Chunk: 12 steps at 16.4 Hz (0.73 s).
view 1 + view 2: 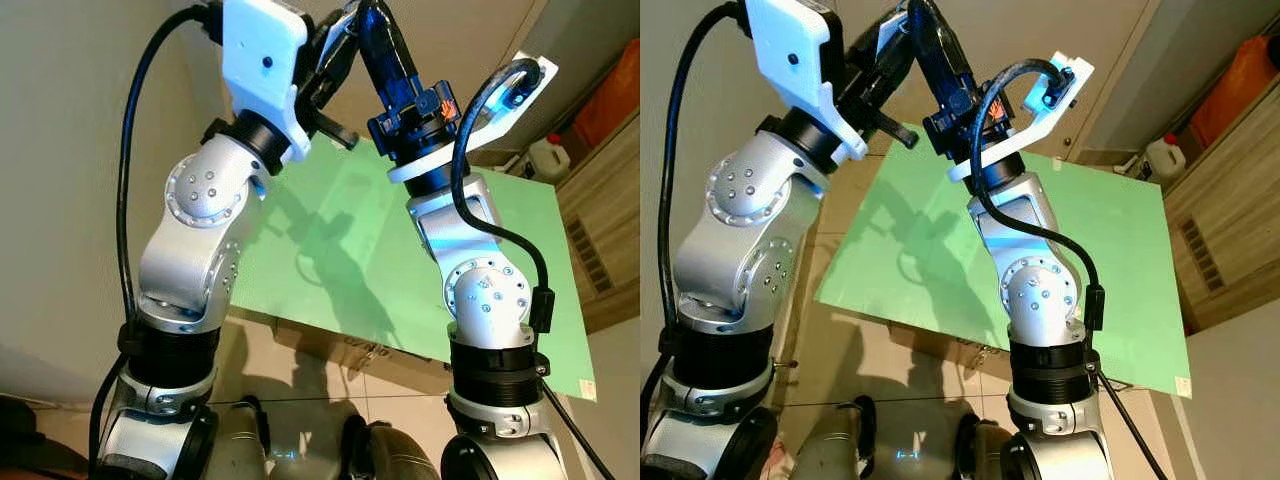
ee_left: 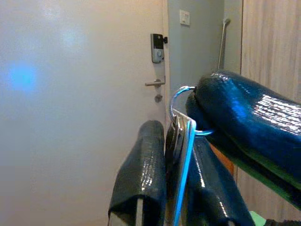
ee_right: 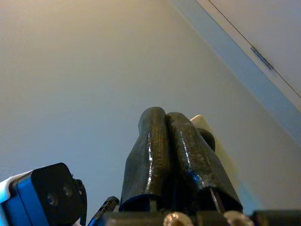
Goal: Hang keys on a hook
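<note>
- We saw our left gripper (image 2: 176,197) raised high, jaws pinched on the flat keys (image 2: 181,141); the ring (image 2: 181,101) was caught in our right gripper's fingertips.
- Our right gripper (image 3: 170,141), at 2 o'clock from the left, crossed by the ring with its jaws pressed together, gripping it.
- We judged the keys light, stiff, slippery metal: best held by the blades, leaving the ring open for a hook.
- The door (image 2: 80,117) lay ahead.

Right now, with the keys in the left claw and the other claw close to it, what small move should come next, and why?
Probably open the left claw to let go of the keys, keeping the right claw shut on the ring. In the left wrist view the left claw is shut on the keys, and the right claw's fingers grip the ring. No hook can be seen, so handing the keys over to the right claw seems the safer first step.
</note>
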Available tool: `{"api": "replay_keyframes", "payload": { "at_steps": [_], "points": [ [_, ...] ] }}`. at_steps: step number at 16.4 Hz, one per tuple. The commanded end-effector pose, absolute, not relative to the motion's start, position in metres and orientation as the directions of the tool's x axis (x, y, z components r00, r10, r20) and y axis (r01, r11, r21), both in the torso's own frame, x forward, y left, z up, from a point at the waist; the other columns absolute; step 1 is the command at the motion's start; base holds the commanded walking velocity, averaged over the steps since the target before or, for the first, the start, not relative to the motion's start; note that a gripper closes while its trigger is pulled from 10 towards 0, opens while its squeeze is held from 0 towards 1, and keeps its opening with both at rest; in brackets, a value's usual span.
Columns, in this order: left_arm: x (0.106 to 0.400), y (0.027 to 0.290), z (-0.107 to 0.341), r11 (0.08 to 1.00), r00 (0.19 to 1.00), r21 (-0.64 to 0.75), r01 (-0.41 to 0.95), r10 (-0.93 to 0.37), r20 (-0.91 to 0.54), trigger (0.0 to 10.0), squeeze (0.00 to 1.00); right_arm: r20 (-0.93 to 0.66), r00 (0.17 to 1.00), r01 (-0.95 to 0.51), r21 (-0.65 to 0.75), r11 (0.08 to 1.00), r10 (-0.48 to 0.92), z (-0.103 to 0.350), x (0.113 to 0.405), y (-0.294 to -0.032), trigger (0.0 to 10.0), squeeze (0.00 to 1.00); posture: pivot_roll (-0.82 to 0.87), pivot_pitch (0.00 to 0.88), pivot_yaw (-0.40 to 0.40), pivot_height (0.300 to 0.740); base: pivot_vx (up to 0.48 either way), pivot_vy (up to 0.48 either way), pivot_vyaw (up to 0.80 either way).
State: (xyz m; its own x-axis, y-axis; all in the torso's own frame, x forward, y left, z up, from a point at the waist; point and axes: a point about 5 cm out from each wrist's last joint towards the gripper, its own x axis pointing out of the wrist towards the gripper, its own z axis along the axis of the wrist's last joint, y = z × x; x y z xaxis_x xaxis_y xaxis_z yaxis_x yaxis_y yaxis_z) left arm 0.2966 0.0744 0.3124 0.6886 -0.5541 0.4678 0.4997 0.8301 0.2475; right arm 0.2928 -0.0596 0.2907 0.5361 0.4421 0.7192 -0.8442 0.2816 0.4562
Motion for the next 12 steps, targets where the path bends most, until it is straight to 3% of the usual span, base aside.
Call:
{"api": "replay_keyframes", "payload": {
  "at_steps": [1,5,6,7,8,9,10,11,12],
  "points": [
    [0.295,0.0716,0.3166,0.825,0.674,0.261,0.502,-0.562,0.48,0.0,0.0,0.733,0.531,-0.847,0.464,0.259,0.425,0.2917,0.288,-0.0581,10.0,0.0,0.17,0.144,-0.053,0.74,0.0,0.0,0.0],
    [0.2949,0.0715,0.316,0.824,0.676,0.268,0.499,-0.564,0.475,0.0,0.0,0.708,0.545,-0.839,0.465,0.284,0.45,0.2887,0.2897,-0.056,10.0,0.0,0.17,0.147,-0.055,0.74,0.0,0.0,0.0],
    [0.2949,0.0715,0.3159,0.824,0.676,0.269,0.499,-0.564,0.474,0.0,0.0,0.709,0.541,-0.841,0.46,0.285,0.453,0.2885,0.2898,-0.0562,10.0,0.87,0.17,0.147,-0.055,0.74,0.0,0.0,0.0],
    [0.295,0.0717,0.316,0.824,0.676,0.27,0.498,-0.564,0.474,0.0,0.0,0.708,0.537,-0.844,0.452,0.29,0.458,0.2884,0.2898,-0.0564,10.0,1.0,0.17,0.148,-0.055,0.74,0.0,0.0,0.0],
    [0.2949,0.0719,0.316,0.824,0.676,0.271,0.498,-0.564,0.474,0.0,0.0,0.697,0.545,-0.838,0.451,0.306,0.466,0.2875,0.2903,-0.0568,10.0,1.0,0.17,0.149,-0.056,0.74,0.0,0.0,0.0],
    [0.2946,0.0721,0.3164,0.824,0.675,0.271,0.498,-0.565,0.474,0.0,0.0,0.688,0.548,-0.837,0.449,0.314,0.475,0.2867,0.2903,-0.0568,10.0,0.9,0.17,0.149,-0.056,0.74,0.0,0.0,0.0],
    [0.2945,0.0721,0.3166,0.824,0.675,0.271,0.498,-0.565,0.475,0.0,0.0,0.687,0.547,-0.837,0.448,0.314,0.478,0.2866,0.2902,-0.0567,10.0,0.9,0.17,0.149,-0.056,0.74,0.0,0.0,0.0],
    [0.2945,0.0722,0.3167,0.823,0.675,0.271,0.498,-0.565,0.475,0.0,0.0,0.688,0.543,-0.84,0.447,0.309,0.482,0.2864,0.2897,-0.0562,10.0,0.07,0.17,0.149,-0.055,0.74,0.0,0.0,0.0],
    [0.2943,0.0723,0.3172,0.823,0.674,0.272,0.499,-0.566,0.475,0.0,0.0,0.69,0.534,-0.846,0.443,0.298,0.489,0.2862,0.2884,-0.055,10.0,0.0,0.17,0.149,-0.054,0.74,0.0,0.0,0.0]
  ]
}}
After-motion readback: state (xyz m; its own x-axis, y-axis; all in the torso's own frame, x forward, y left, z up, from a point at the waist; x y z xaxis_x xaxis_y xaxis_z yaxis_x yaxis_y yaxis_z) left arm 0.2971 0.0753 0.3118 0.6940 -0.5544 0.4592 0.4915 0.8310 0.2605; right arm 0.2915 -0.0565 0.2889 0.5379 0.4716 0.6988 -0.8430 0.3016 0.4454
